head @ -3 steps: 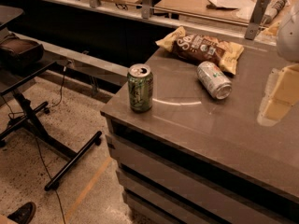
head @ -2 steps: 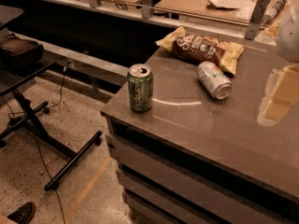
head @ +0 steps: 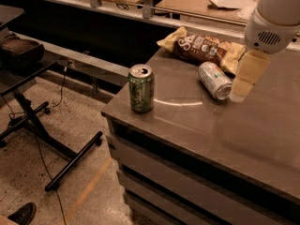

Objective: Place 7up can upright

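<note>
The 7up can (head: 214,80), silver-grey with green and white marks, lies on its side on the brown counter (head: 197,125), just in front of a chip bag. My gripper (head: 242,86), pale yellow under a white arm housing, hangs right beside the can's right end, well above the counter. It holds nothing that I can see. A darker green patterned can (head: 141,88) stands upright near the counter's left front corner.
A brown and yellow chip bag (head: 201,48) lies at the back of the counter. Left of the counter is a drop to the floor, with a black stand (head: 42,125) and cables. A railing and another table are behind.
My gripper has moved left and a little farther back, from the right edge of the view to right beside the lying 7up can. The cans and the bag have not moved.
</note>
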`<state>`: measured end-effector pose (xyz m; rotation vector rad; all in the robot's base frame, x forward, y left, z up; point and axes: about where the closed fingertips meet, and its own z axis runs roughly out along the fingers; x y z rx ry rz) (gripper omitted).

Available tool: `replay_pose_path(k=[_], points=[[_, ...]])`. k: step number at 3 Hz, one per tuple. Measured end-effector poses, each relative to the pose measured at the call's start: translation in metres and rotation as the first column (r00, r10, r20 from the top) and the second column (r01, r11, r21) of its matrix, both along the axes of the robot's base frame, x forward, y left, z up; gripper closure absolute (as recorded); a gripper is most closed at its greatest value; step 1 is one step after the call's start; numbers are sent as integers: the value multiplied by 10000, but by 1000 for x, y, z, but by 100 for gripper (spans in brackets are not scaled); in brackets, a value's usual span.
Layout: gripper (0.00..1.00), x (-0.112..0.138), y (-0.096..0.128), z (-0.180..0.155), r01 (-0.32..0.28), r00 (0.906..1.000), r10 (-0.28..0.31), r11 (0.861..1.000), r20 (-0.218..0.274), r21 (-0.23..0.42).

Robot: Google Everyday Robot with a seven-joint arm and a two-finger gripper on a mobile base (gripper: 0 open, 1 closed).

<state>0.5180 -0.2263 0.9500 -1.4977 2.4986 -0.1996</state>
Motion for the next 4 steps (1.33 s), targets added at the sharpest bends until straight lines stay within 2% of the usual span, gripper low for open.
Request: replay_pose_path(k=[1,2,3,4], points=[[0,36,-4,-17,1054,9942,-1056,9944,-223,-97],[0,63,-4,-35,1972,9798,-1982,9798,-281,-330],[0,77,-10,-52,2844,9576,-2859,9578,-346,-423],[0,83,-9,-65,3410,9390,-3423,9393,-347,-377]])
